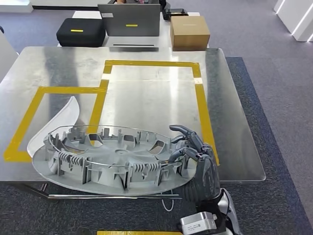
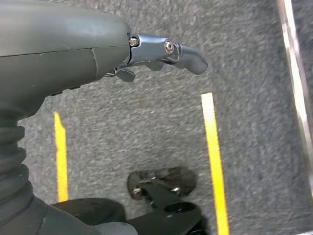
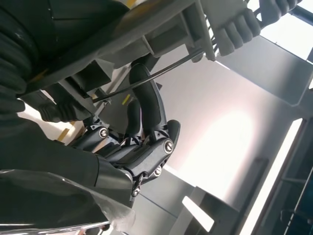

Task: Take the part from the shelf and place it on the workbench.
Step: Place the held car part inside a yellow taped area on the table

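Nearest the robot, the right hand (image 1: 197,164) grips the right edge of the part (image 1: 110,159), a large grey ribbed disc with a thin wire ring around its upper tabs; the fingers (image 1: 184,133) curl over the rim from above, and the right wrist view shows darker fingers (image 3: 147,105) hooked around the disc's underside structure, so they are clamped on the part. The left hand (image 2: 110,54) hangs over the grey carpet (image 2: 155,127) beside yellow floor lines, holding nothing, with at least one finger stretched out straight; whether the rest are apart or curled I cannot tell. The part sits over the near edge of the metal table (image 1: 155,103), its near rim overhanging that edge, and whether it already rests on the surface or is carried just above it cannot be told. It overlaps the yellow tape outline (image 1: 199,98), and a curved white piece (image 1: 64,117) lies just behind its left side. Farther back stand a black case (image 1: 81,32), a grey laptop (image 1: 129,19) and a cardboard box (image 1: 189,32). The risk I see is the one-sided hold: a wide disc gripped at one rim could sag or pivot on its far side, and if released while overhanging it could tip off the near edge, or nudge the white piece.
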Tool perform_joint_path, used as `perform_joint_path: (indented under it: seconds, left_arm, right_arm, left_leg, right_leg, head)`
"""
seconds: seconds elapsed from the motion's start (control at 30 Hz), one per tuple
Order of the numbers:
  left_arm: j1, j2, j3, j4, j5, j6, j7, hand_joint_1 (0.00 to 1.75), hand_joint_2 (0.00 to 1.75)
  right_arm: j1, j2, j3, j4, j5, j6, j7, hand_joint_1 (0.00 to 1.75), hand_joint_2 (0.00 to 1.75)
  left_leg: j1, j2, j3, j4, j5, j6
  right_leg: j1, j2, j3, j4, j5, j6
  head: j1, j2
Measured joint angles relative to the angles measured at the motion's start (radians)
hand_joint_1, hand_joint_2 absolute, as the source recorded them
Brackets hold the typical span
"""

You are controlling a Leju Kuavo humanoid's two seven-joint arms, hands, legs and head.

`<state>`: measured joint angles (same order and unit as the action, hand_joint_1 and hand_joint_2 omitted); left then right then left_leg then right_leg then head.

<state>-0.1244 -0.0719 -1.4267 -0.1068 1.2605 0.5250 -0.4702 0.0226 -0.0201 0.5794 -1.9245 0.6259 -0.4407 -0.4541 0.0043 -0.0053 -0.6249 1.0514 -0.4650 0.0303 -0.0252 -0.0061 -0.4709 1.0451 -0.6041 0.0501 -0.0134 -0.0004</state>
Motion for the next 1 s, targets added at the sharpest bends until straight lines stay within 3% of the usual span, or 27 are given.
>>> perform_joint_path:
  seconds: [0.13,0.17,0.2,0.27,0.3,0.33,0.37,0.5,0.77,1.0]
  left_arm:
    - [-0.004,-0.003,-0.004,0.0,0.005,-0.001,-0.004,0.0,1.75]
    - [-0.004,-0.004,-0.006,0.0,0.005,-0.002,-0.005,0.0,1.75]
    - [-0.003,-0.004,-0.007,0.0,0.005,-0.004,-0.006,0.0,1.75]
    - [-0.003,-0.005,-0.009,0.0,0.006,-0.006,-0.006,0.0,1.75]
    - [-0.004,-0.007,-0.011,0.0,0.006,-0.007,-0.006,0.0,1.75]
    - [-0.005,-0.009,-0.014,0.0,0.006,-0.008,-0.005,0.0,1.75]
    - [-0.006,-0.011,-0.017,0.0,0.006,-0.01,-0.004,0.0,1.75]
    - [-0.01,-0.014,-0.031,0.0,0.006,-0.014,0.006,0.0,1.75]
    - [-0.019,-0.008,-0.057,0.0,-0.005,-0.027,0.022,0.0,1.75]
    - [-0.027,-0.007,-0.095,0.0,-0.029,-0.058,0.047,0.0,1.75]
  right_arm:
    - [-0.001,0.002,-0.008,0.022,0.013,0.018,0.015,1.75,1.75]
    - [0.0,0.003,-0.011,0.028,0.015,0.022,0.019,1.75,1.75]
    - [0.0,0.003,-0.013,0.034,0.017,0.025,0.022,1.75,1.75]
    - [0.001,0.003,-0.016,0.044,0.025,0.029,0.027,1.75,1.75]
    - [-0.001,0.003,-0.018,0.049,0.033,0.033,0.033,1.75,1.75]
    - [-0.004,0.003,-0.018,0.055,0.046,0.041,0.044,1.75,1.75]
    - [-0.008,0.003,-0.019,0.064,0.063,0.053,0.061,1.75,1.75]
    - [-0.039,0.003,-0.021,0.13,0.141,0.099,0.124,1.75,1.75]
    - [-0.108,0.003,-0.022,0.274,0.235,0.142,0.239,1.75,1.75]
    - [-0.25,0.003,-0.039,0.472,0.291,0.223,0.366,1.75,1.75]
  left_leg:
    - [-0.01,-0.006,0.018,-0.004,-0.019,0.02]
    - [-0.014,-0.008,0.026,-0.004,-0.026,0.023]
    - [-0.019,-0.009,0.035,-0.004,-0.033,0.024]
    - [-0.027,-0.013,0.058,-0.007,-0.049,0.027]
    - [-0.029,-0.013,0.066,-0.008,-0.055,0.026]
    - [-0.029,-0.014,0.07,-0.01,-0.059,0.024]
    - [-0.027,-0.013,0.071,-0.01,-0.06,0.02]
    - [-0.023,-0.01,0.083,-0.023,-0.062,0.016]
    - [-0.023,-0.01,0.091,-0.036,-0.063,0.013]
    - [-0.024,-0.01,0.092,-0.036,-0.057,0.006]
  right_leg:
    - [0.006,0.003,-0.159,0.22,-0.074,0.0]
    - [0.009,0.003,-0.186,0.234,-0.072,-0.004]
    - [0.013,0.003,-0.197,0.217,-0.046,-0.011]
    - [0.027,0.005,-0.182,0.111,0.055,-0.037]
    - [0.035,0.006,-0.174,0.065,0.088,-0.051]
    - [0.041,0.007,-0.163,0.025,0.11,-0.065]
    - [0.045,0.008,-0.157,0.006,0.114,-0.072]
    - [0.045,0.009,-0.132,-0.028,0.13,-0.041]
    - [0.044,0.009,-0.129,-0.029,0.125,-0.045]
    - [0.044,0.009,-0.128,-0.029,0.13,-0.05]
  head:
    - [0.005,0.0]
    - [0.005,0.0]
    - [0.006,0.0]
    - [0.005,0.0]
    - [0.001,0.0]
    - [-0.001,0.0]
    - [-0.003,0.0]
    - [0.0,0.0]
    - [0.0,0.0]
    - [0.0,0.0]
